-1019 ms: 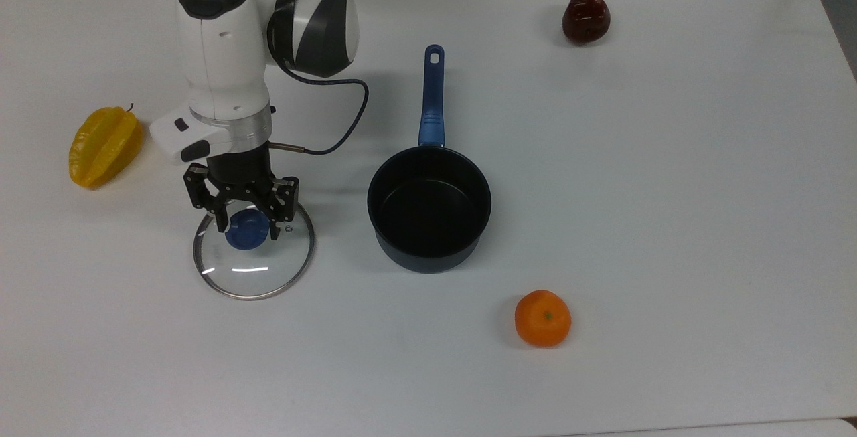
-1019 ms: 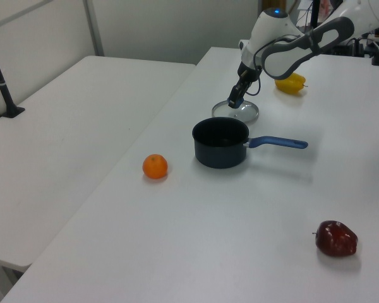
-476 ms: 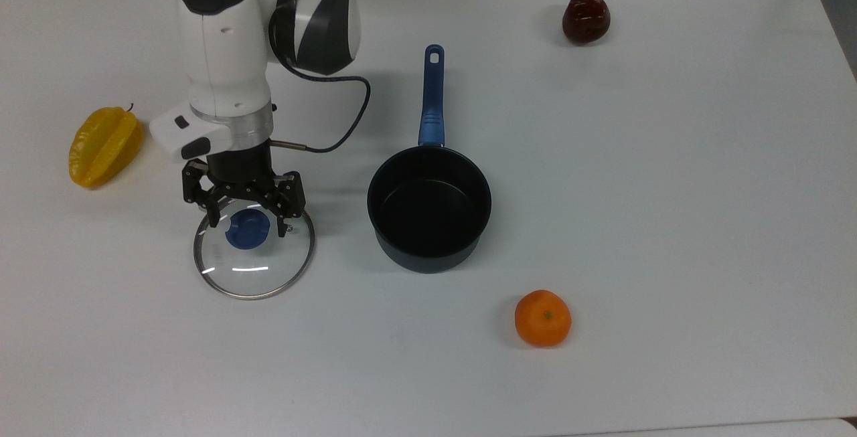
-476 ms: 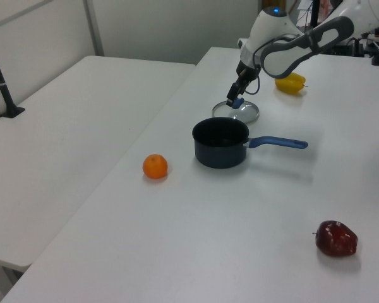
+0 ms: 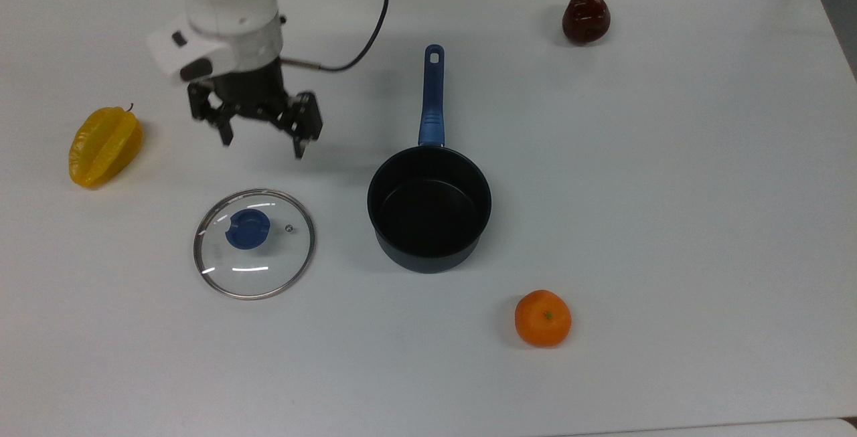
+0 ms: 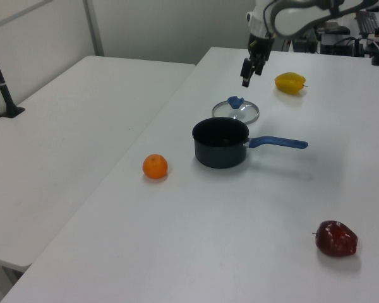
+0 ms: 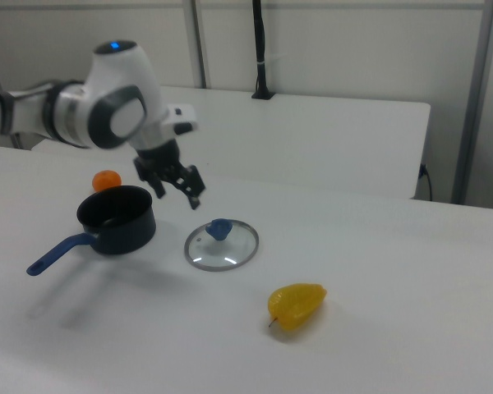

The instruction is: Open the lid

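Your gripper (image 5: 262, 134) has let go of the knob and lifted clear in the last second, jaws spread and empty, so the lid (image 5: 254, 243) now lies flat on the table (image 5: 669, 223), beside the pan (image 5: 429, 208) and apart from it. That looks like the job done. You have open room all round; the starfruit (image 5: 105, 146) and table edges sit well apart

You see the round clear glass lid (image 5: 254, 243) flat on the white tabletop (image 5: 669, 189), at the top view's left of the dark open saucepan (image 5: 429, 208), with the claw (image 5: 262, 143) above, apart.
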